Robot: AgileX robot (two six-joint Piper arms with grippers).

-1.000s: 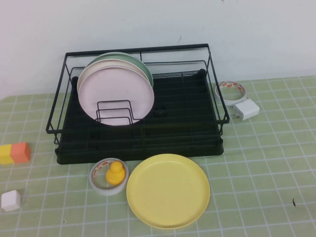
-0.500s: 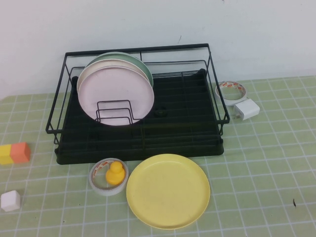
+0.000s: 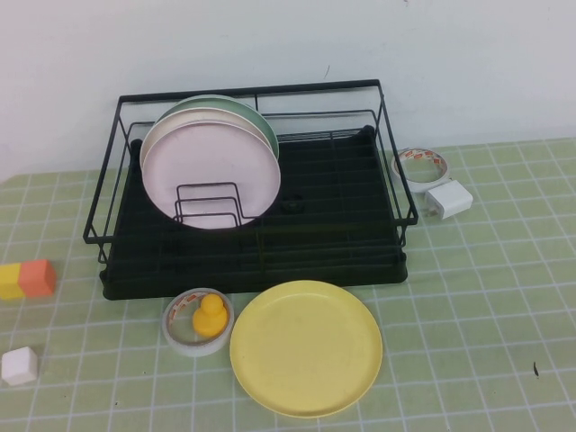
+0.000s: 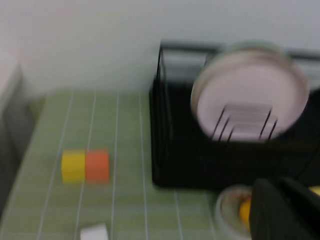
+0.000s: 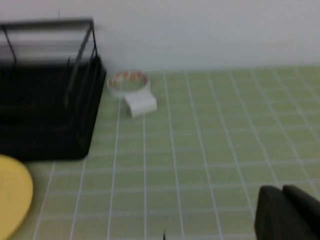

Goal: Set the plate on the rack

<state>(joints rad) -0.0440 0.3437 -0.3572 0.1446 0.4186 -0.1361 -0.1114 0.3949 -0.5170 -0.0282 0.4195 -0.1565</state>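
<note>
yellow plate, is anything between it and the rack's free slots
Nothing visible. The yellow plate lies flat just in front of the rack, whose right half is bare; the pink plate fills the left. Both grippers are out of the high view.

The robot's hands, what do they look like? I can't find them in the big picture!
Only small parts show. The left gripper appears in its own wrist camera as a dark, black, blocky shape at the edge, near the tape roll holding a yellow toy. The right gripper looks the same in its wrist view: black, chunky and plain, above the green table. No cables, markings or colours are visible. The high view shows neither arm.
</note>
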